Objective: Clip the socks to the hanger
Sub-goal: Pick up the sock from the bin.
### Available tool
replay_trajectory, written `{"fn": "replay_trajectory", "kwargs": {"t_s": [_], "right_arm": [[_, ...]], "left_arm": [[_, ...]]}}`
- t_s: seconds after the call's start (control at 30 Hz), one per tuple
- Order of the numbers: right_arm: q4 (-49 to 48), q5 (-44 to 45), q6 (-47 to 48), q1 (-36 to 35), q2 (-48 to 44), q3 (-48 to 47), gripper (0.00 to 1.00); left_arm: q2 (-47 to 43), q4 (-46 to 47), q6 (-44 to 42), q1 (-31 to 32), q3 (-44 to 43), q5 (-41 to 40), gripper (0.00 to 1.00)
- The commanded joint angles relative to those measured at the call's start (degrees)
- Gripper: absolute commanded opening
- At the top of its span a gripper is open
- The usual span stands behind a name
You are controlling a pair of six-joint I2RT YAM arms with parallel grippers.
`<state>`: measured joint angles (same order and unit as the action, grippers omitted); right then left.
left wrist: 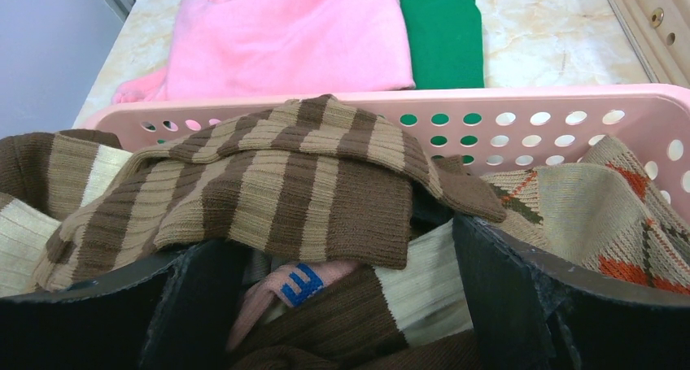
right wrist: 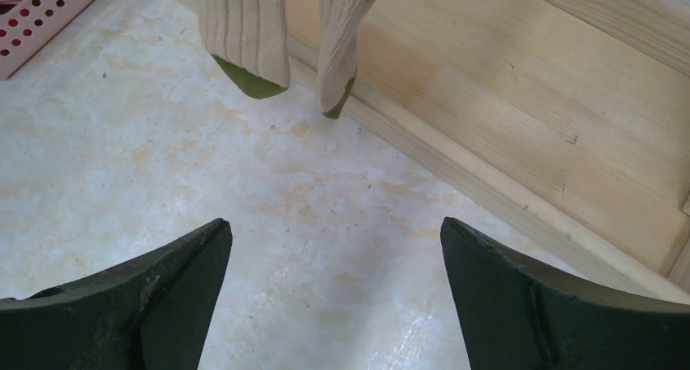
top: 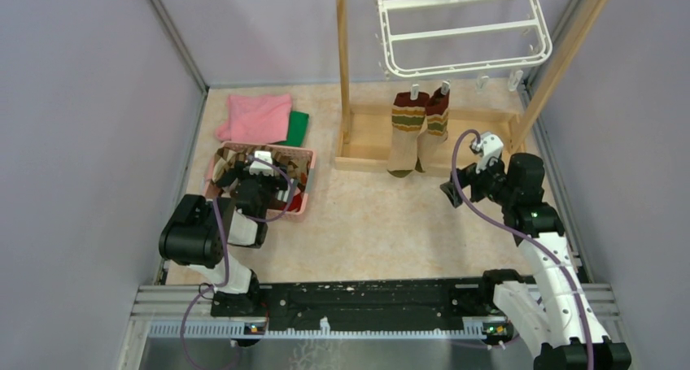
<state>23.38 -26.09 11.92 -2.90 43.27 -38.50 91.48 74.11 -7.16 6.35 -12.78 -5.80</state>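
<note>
The left claw [left wrist: 338, 260] hangs low over the pink basket [left wrist: 569, 110], at about 9 o'clock on the tabletop [top: 366, 224]. Its jaws are spread wide and grip nothing. Its tips sit down among the heaped socks, one on either side of the pile. A brown-and-cream striped sock [left wrist: 285, 183] lies draped on top, and a tan sock with orange diamonds [left wrist: 586, 215] lies at its 3 o'clock against the basket wall.

The right claw [right wrist: 334, 232] is at about 3 o'clock on the tabletop, also wide open and empty, hovering over bare marble-patterned surface and pointing toward the frame.

Beyond the basket, at 11 o'clock, a pink cloth [left wrist: 285, 37] lies flat with a green cloth [left wrist: 443, 37] just beside it at its 3 o'clock.

At 12 to 1 o'clock stands a wooden frame [top: 342, 61]. The white hanger [top: 468, 64] is held up between the frame's posts. Two banded socks [top: 409, 130] — red, green and tan at the cuffs, cream in the foot — hang side by side from clips on its near rim. Their green toes reach down to the front edge of the frame's base; whether they touch it I cannot tell.
</note>
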Motion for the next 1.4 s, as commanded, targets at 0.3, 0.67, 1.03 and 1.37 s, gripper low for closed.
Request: {"fn": "replay_trajectory", "kwargs": {"t_s": [0.3, 0.67, 1.03, 1.37], "right_arm": [[0.0, -4.6, 2.2, -0.5, -1.4, -0.2, 0.99], [0.4, -4.9, 2.6, 0.0, -0.8, -0.3, 0.99], [0.7, -5.1, 2.8, 0.0, -0.5, -0.5, 0.99], [0.9, -5.0, 2.9, 0.0, -0.6, -0.6, 0.99]], "left_arm": [[-9.3, -10.1, 1.8, 0.0, -1.5, -1.8, 0.99], [-27.4, -48.1, 7.1, 0.8, -15.4, 3.8, 0.99], [-37.2, -64.9, 21.7, 0.6, -24.2, 3.5, 0.99], [-35.7, -85.8, 38.6, 0.6, -33.3, -5.4, 0.73]]}}
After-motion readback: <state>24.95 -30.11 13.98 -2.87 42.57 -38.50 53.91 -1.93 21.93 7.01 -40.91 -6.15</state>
